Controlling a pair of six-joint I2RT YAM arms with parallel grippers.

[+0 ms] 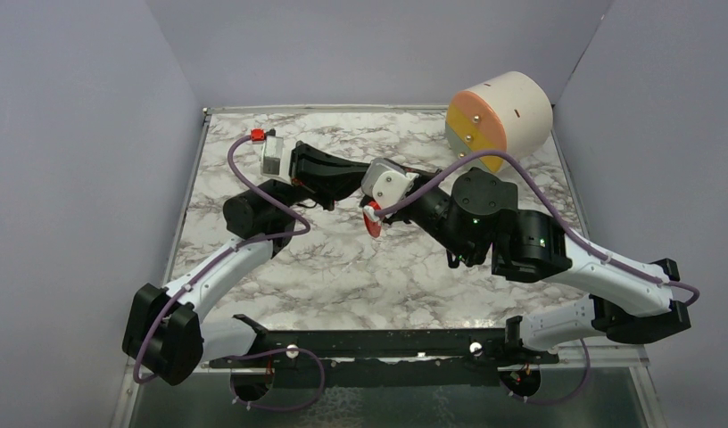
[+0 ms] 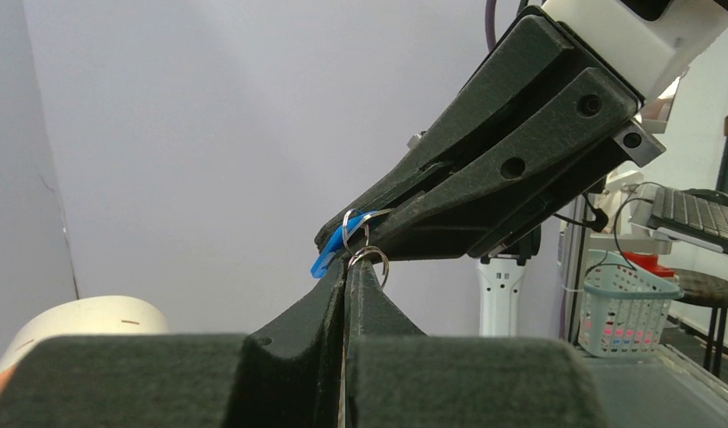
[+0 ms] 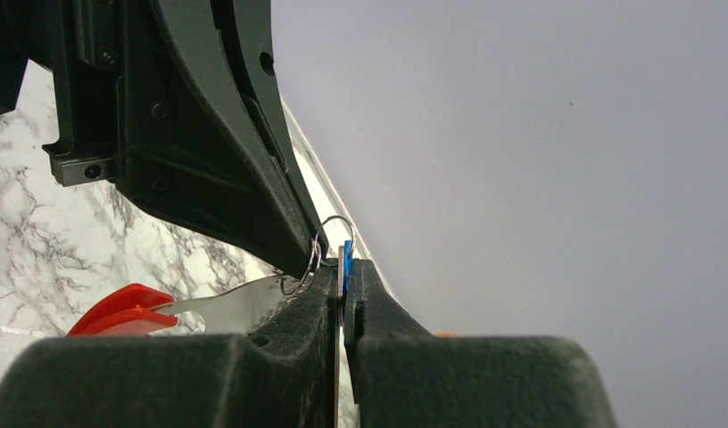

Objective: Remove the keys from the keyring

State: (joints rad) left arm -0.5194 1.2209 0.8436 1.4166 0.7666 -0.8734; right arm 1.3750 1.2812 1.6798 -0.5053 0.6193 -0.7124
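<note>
Both grippers meet above the middle of the marble table. My left gripper [image 2: 347, 266] is shut on a thin silvery key held edge-on, with a small silver split ring [image 2: 371, 259] at its tip. My right gripper [image 3: 344, 267] is shut on the blue-headed key [image 3: 347, 254], which also shows in the left wrist view [image 2: 329, 254]. A flat silvery key [image 3: 235, 308] hangs from the split ring [image 3: 329, 236] towards the red keyring [image 3: 119, 314]. From above, the keyring [image 1: 373, 223] dangles below the left gripper [image 1: 360, 198] and the right gripper [image 1: 373, 207], fingertips touching.
A round cream drawer unit [image 1: 503, 116] with an orange and yellow front stands at the back right. A small grey box [image 1: 271, 156] with a red cable plug [image 1: 258, 135] is part of my left arm's wrist. Purple cables [image 1: 253, 178] loop along both arms. Grey walls enclose the table [image 1: 343, 276].
</note>
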